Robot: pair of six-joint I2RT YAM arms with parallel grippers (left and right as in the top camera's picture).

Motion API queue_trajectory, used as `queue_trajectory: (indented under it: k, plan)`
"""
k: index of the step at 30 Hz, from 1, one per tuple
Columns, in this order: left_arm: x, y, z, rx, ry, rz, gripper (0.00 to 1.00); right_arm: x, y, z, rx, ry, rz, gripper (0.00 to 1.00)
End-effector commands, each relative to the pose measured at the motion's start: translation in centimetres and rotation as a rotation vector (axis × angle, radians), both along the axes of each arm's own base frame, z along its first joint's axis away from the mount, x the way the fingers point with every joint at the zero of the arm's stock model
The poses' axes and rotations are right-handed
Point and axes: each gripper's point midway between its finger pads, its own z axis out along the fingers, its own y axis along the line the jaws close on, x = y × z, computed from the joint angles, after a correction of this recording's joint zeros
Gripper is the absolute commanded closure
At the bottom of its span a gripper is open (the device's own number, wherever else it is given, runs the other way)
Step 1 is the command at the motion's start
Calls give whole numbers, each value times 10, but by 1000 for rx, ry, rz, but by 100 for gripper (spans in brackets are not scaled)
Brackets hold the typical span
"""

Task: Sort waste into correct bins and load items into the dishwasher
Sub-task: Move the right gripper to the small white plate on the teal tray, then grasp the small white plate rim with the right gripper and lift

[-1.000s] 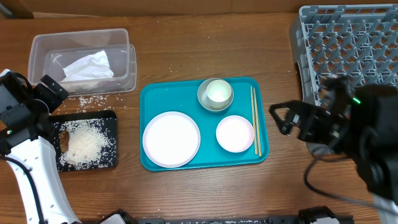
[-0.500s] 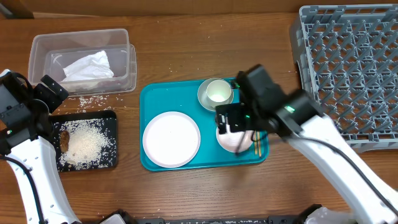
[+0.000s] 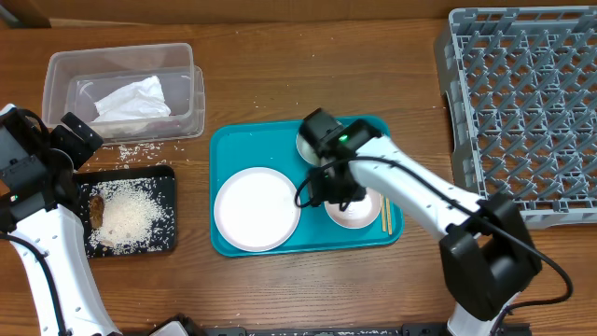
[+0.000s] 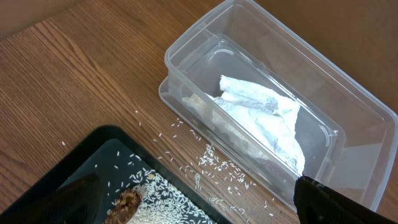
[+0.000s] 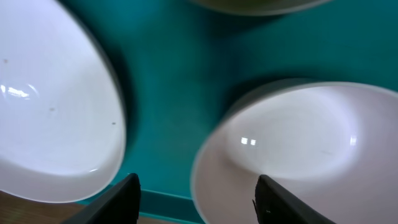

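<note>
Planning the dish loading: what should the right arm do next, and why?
Probably lower the right pincer and close on the rim of the small dish; its open fingers straddle that edge, with the large plate beside it.

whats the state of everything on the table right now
clear plastic rectangular tub, holds a crumpled white paper napkin
shallow black rectangular tray, holds rice and a brown scrap
large round white plate, empty, on the teal tray
smaller white dish, empty, same tray
two thin wooden chopsticks, lying on that tray
grey plastic dish rack, empty
left fingers, open, empty
right fingers, open above the dish's rim
</note>
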Motion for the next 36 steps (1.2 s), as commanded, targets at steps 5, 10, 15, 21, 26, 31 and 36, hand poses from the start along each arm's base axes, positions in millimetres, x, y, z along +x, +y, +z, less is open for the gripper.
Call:
queue_trajectory:
  k: [5, 10, 15, 21, 26, 31, 36]
  plan:
    - [-1, 0, 9, 12, -23, 11, 0, -3, -1, -11, -158, -134, -88, 43]
    - [-1, 0, 9, 12, -23, 11, 0, -4, -5, -24, -175, -155, -100, 45]
    - [-1, 0, 9, 12, -23, 11, 0, -10, -10, -38, -182, -147, -99, 59]
    - [-1, 0, 9, 12, -23, 11, 0, -12, -6, -27, -177, -130, -89, 68]
    - [-1, 0, 9, 12, -23, 11, 0, -11, -2, -5, -180, -119, -88, 96]
    - [-1, 0, 9, 12, -23, 11, 0, -9, 1, 18, -179, -109, -87, 96]
    - [-1, 0, 9, 12, -23, 11, 0, 11, -23, 70, -241, -153, -128, 96]
